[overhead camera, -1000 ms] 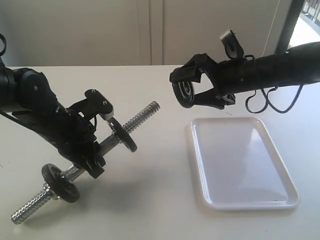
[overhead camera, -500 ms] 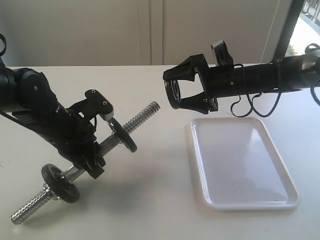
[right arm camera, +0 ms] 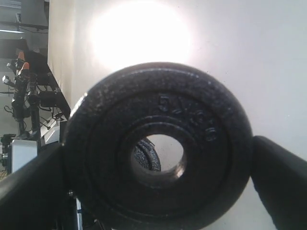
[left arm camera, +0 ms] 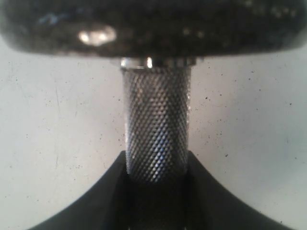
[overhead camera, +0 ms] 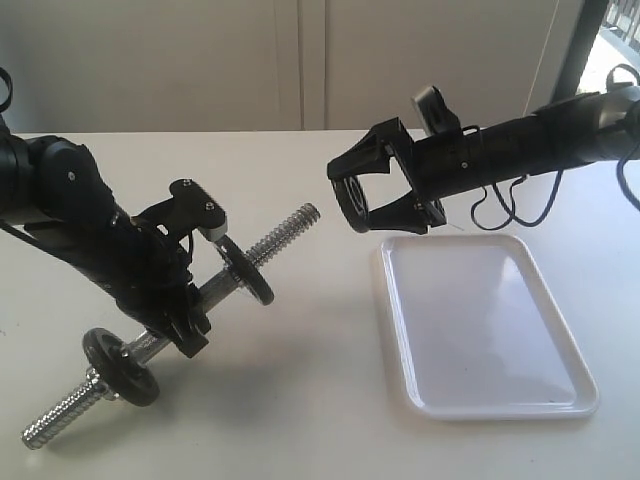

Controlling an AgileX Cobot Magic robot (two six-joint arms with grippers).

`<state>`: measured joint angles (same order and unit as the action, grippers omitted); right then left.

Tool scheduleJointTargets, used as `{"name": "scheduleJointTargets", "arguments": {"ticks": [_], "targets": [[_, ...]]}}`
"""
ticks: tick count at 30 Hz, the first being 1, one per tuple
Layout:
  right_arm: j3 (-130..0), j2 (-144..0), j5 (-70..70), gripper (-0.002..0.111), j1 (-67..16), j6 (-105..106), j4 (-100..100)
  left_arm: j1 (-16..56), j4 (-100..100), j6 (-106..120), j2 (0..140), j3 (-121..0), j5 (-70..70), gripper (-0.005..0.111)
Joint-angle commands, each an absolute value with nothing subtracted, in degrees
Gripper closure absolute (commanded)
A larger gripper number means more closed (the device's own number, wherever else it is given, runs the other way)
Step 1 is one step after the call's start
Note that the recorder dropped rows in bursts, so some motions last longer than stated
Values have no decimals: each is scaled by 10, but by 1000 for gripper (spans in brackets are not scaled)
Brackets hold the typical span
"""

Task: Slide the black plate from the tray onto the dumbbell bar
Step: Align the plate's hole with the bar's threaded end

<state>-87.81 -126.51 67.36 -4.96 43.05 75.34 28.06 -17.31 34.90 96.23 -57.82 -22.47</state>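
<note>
R fingers (overhead camera: pixel 370 158) holding round matte-black iron plate (right arm camera: pixel 201 143) clear of white plastic tray (overhead camera: pixel 480 320); L fingers (left arm camera: pixel 211 201) clamping chrome knurled dumbbell bar (left arm camera: pixel 156 129); threading-on remaining.

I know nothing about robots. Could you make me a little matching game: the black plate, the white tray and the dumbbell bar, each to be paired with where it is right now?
Things:
1. black plate
2. tray
3. dumbbell bar

Places:
a. lying flat on the table
b. tilted, clamped at its knurled middle by the left fingers
c. held in the air between the right fingers

Pairs: 1-c, 2-a, 3-b
</note>
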Motion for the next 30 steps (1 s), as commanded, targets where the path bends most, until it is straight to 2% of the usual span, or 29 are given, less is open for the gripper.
{"name": "scheduleJointTargets", "arguments": {"ticks": [1, 30], "targets": [[-886, -1257, 700, 108, -56, 433, 799, 283, -207, 349, 927, -594, -198, 107], [-886, -1288, 700, 108, -91, 435, 853, 283, -207, 349, 927, -594, -199, 107]]}}
